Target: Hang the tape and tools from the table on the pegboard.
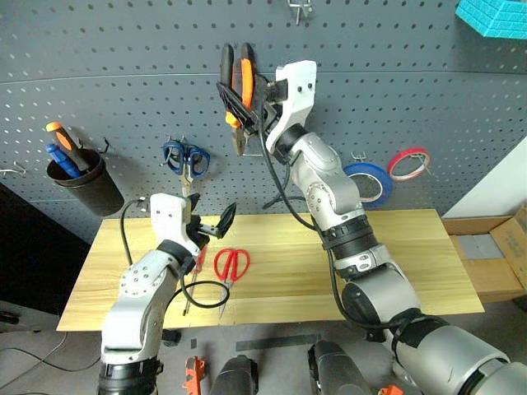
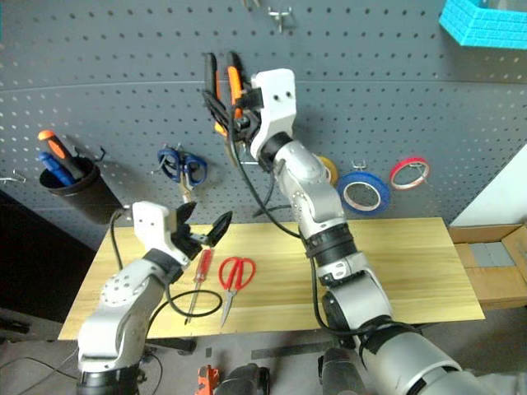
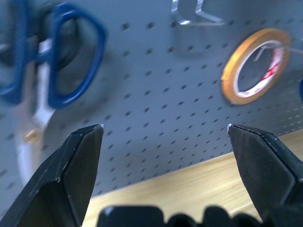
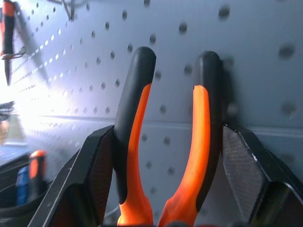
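My right gripper is raised against the pegboard and shut on the orange-and-black pliers, handles up and jaws down. In the right wrist view both fingers press the outside of the pliers handles. My left gripper hangs open and empty well above the table, facing the board. Below and beside it lie the red-handled scissors and the slim red-handled screwdriver. The blue tape hangs on a hook right of my right arm.
Blue-handled scissors and a black cup of screwdrivers hang at the left. A yellow roll and a red roll hang near the blue one. An empty hook sits above the pliers. A cardboard box stands at the right.
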`<control>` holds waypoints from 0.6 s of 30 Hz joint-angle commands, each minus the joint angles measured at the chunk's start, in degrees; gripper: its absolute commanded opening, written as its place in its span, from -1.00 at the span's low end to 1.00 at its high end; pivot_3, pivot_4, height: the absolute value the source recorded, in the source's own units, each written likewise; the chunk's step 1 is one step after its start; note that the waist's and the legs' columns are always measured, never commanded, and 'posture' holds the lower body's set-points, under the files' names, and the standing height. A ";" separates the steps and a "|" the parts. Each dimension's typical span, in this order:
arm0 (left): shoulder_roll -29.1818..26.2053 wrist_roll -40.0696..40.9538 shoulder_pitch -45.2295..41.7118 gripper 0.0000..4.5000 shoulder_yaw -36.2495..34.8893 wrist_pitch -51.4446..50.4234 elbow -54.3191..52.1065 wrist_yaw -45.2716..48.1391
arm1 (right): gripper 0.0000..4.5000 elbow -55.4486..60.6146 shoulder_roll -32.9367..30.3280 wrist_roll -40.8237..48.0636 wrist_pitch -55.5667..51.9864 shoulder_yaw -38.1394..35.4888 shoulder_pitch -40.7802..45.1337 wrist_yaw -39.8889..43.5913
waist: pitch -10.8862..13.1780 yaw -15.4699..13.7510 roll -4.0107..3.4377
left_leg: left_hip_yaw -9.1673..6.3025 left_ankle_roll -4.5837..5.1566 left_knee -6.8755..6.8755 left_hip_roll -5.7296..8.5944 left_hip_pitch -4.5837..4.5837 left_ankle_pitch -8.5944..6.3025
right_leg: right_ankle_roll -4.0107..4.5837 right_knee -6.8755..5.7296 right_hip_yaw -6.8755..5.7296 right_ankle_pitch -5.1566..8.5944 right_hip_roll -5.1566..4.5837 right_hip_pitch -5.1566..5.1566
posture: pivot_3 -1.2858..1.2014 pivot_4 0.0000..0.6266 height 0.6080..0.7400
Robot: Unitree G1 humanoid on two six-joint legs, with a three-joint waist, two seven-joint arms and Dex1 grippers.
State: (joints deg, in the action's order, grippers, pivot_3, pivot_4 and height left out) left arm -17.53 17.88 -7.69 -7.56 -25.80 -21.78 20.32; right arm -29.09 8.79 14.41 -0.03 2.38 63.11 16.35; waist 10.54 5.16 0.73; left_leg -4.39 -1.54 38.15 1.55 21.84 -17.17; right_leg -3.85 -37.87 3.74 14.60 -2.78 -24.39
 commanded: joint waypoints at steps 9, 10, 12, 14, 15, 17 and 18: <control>-1.42 1.10 -1.35 1.00 1.26 -1.29 -2.06 1.13 | 0.26 -11.69 3.02 -9.81 19.28 0.84 7.09 -11.34 | 0.25 -0.43 0.14 | -0.20 0.00 0.02 -0.08 -0.10 0.32 | 0.36 -0.19 -0.27 -0.29 0.10 0.09 | 0.03 -0.33 1.00; -1.37 1.24 -1.43 1.00 1.37 -1.67 -2.39 1.06 | 0.26 -12.49 3.21 -11.02 20.74 1.53 6.25 -12.05 | 0.29 -0.40 0.13 | -0.21 0.00 0.02 -0.11 -0.11 0.33 | 0.37 -0.19 -0.28 -0.29 0.13 0.11 | 0.03 -0.33 1.00; -1.35 1.55 -1.27 1.00 1.44 -2.42 -3.13 1.09 | 0.26 -13.66 3.58 -12.94 22.89 2.93 4.36 -12.82 | 0.36 -0.38 0.11 | -0.20 0.00 -0.03 -0.15 -0.11 0.33 | 0.38 -0.19 -0.26 -0.30 0.17 0.09 | 0.03 -0.32 1.00; -1.35 1.67 -0.97 1.00 1.44 -2.89 -3.66 1.14 | 0.26 -14.33 3.85 -14.09 23.97 4.02 2.38 -13.04 | 0.38 -0.38 0.11 | -0.20 0.00 -0.06 -0.18 -0.11 0.33 | 0.39 -0.16 -0.26 -0.29 0.19 0.06 | 0.03 -0.30 1.00; -1.39 1.70 -0.82 1.00 1.41 -2.99 -3.79 1.17 | 0.26 -14.44 3.89 -14.73 24.42 4.66 1.40 -13.05 | 0.39 -0.39 0.11 | -0.21 -0.01 -0.08 -0.20 -0.11 0.33 | 0.39 -0.14 -0.26 -0.29 0.19 0.06 | 0.03 -0.30 1.00; -1.56 1.76 -0.56 1.00 1.26 -3.11 -3.81 1.28 | 0.26 -14.42 4.08 -15.93 25.24 6.62 -1.33 -12.05 | 0.43 -0.39 0.11 | -0.20 -0.02 -0.10 -0.22 -0.09 0.33 | 0.41 -0.10 -0.26 -0.28 0.20 0.04 | 0.03 -0.29 1.00; -1.67 1.77 -0.49 1.00 1.24 -3.16 -3.80 1.30 | 0.26 -14.39 4.17 -16.37 25.51 7.62 -2.59 -11.29 | 0.44 -0.38 0.10 | -0.20 -0.02 -0.15 -0.22 -0.08 0.33 | 0.41 -0.05 -0.25 -0.28 0.19 0.04 | 0.03 -0.29 1.00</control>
State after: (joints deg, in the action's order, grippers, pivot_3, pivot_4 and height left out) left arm -18.67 18.92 -8.13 -5.87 -28.93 -22.88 21.47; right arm -44.74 8.74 -1.12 23.34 8.40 62.21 4.05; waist 10.97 4.78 0.84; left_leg -4.58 -1.56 38.00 1.32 21.77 -16.84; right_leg -3.44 -37.89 3.48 14.33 -2.59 -24.36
